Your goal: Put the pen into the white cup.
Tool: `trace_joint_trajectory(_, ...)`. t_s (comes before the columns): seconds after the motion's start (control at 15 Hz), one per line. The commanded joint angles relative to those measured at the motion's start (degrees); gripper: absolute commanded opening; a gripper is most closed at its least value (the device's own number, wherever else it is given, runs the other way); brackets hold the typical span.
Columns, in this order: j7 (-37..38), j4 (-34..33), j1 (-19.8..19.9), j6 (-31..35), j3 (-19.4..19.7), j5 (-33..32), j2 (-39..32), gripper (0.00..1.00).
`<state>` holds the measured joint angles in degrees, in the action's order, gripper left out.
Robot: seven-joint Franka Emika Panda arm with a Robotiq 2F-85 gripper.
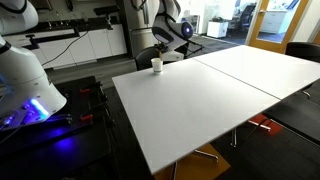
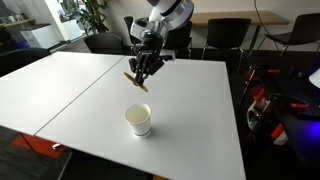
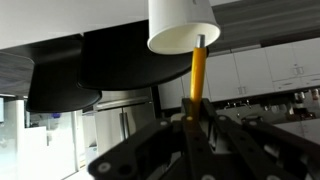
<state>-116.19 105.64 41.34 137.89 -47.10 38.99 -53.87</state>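
White cup [image 2: 139, 120]: plain smooth cyl., on matte white table [image 2: 200, 110]. Pen [image 2: 136, 81]: thin brownish-orange stick (tilted). Gripper [image 2: 143, 70] clamped on pen; arm [image 2: 166, 18] reaches down at far side of cup.

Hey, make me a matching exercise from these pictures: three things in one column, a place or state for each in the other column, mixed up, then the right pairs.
Column one:
1. pen
2. white cup
3. gripper

Column two:
A. stands upright on the white table
B. shut, in the air above the table
C. orange-brown, clamped and tilted, not yet in the cup

Pairs: 1-C, 2-A, 3-B
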Motion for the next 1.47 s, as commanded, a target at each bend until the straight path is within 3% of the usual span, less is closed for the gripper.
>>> trace_joint_trajectory(0.0,-3.7,0.5,-1.4,-5.5,1.7,4.0,2.6,0.03)
trace_joint_trajectory(0.47,-8.8,-1.8,-7.6,-11.9,7.2,8.8,3.7,0.03)
trace_joint_trajectory(1.0,-11.7,-7.9,-21.2,-18.7,19.8,15.2,4.5,0.03)
trace_joint_trajectory(1.4,-12.9,-11.4,-28.6,-19.9,27.6,19.7,4.8,0.03)
